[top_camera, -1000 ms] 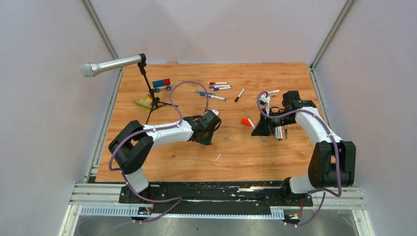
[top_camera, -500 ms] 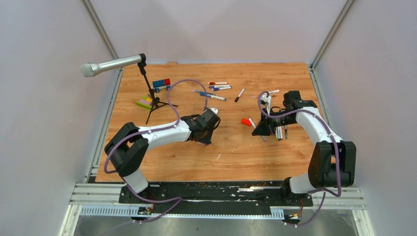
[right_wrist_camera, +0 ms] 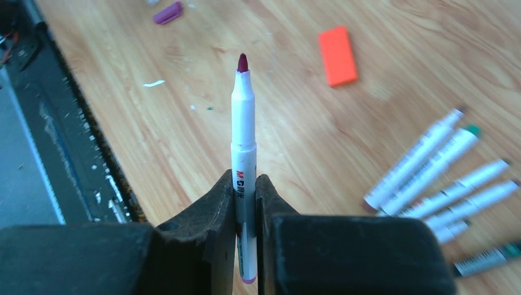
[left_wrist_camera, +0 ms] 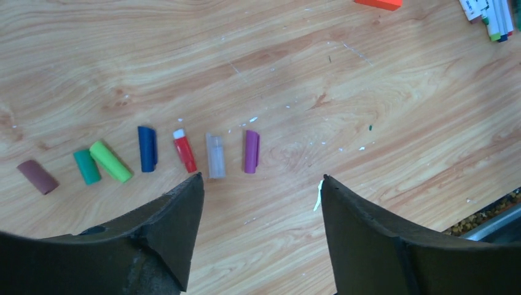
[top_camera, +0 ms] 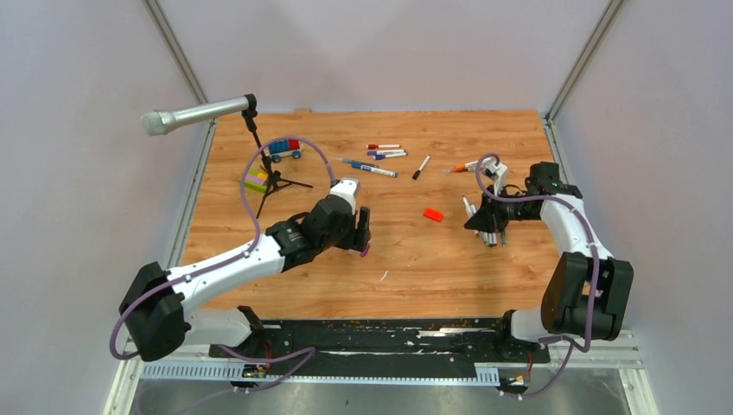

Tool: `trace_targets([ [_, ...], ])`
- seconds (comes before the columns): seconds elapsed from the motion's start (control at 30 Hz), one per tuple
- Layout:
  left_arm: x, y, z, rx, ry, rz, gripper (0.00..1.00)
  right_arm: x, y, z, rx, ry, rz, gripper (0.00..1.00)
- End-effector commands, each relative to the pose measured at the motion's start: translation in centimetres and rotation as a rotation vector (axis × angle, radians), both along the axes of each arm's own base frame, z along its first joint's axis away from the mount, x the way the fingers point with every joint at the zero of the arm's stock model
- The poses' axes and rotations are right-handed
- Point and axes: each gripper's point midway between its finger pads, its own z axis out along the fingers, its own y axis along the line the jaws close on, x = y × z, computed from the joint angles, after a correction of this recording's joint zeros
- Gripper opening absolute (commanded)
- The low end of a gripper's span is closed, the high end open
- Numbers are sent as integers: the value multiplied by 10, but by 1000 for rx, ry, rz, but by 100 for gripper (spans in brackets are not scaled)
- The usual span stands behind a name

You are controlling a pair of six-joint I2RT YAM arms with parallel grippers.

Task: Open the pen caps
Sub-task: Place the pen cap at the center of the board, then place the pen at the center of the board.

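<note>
Right wrist: our right jaws pinch an uncapped pen (right_wrist_camera: pixel 243 138); left jaws hang spread over the caps (left_wrist_camera: pixel 185 152). Next, we probably park that pen.

Wooden table (top_camera: pixel 415 259), row of pen caps (left_wrist_camera: pixel 147 149), pens (top_camera: pixel 380 154), orange block (top_camera: pixel 433 214), toy bricks (top_camera: pixel 283 148), microphone tripod (top_camera: pixel 272 177)

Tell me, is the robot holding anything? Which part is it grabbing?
The right gripper pinches an uncapped pen by the lower part of its white barrel, with the tip sticking out. The left gripper is open and holds nothing.
</note>
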Motion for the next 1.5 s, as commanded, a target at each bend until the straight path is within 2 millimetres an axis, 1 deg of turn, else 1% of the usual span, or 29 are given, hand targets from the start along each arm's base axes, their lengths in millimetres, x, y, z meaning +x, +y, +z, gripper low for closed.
trace_targets([
  [0.0, 3, 10, 14, -68, -101, 34, 81, 25, -36, 3, -67, -64, -175, 1],
  [0.07, 3, 17, 13, -85, -114, 57, 89, 33, -58, -2, -108, -60, -276, 1],
  [0.13, 2, 23, 12, -100, -118, 76, 94, 40, -78, -5, -140, -55, -374, 1],
  [0.2, 0, 26, 12, -115, -122, 83, 94, 45, -98, -11, -172, -48, -468, 2],
  [0.37, -4, 34, 14, -133, -134, 93, 94, 53, -135, -31, -268, 2, -645, 4],
  [0.47, -5, 37, 16, -144, -148, 101, 95, 57, -151, -43, -325, 34, -727, 6],
  [0.53, -6, 40, 17, -149, -155, 108, 96, 58, -159, -51, -351, 61, -762, 8],
  [0.6, -5, 42, 16, -152, -160, 114, 96, 58, -163, -58, -367, 88, -785, 10],
  [0.8, -6, 40, 14, -154, -153, 113, 96, 59, -169, -72, -381, 135, -818, 14],
  [1.07, -6, 42, 14, -148, -156, 113, 96, 57, -168, -92, -377, 226, -818, 19],
  [1.3, -7, 43, 14, -147, -155, 114, 96, 56, -168, -96, -375, 251, -817, 22],
  [1.47, -7, 43, 14, -146, -156, 113, 96, 58, -166, -93, -364, 245, -812, 23],
])
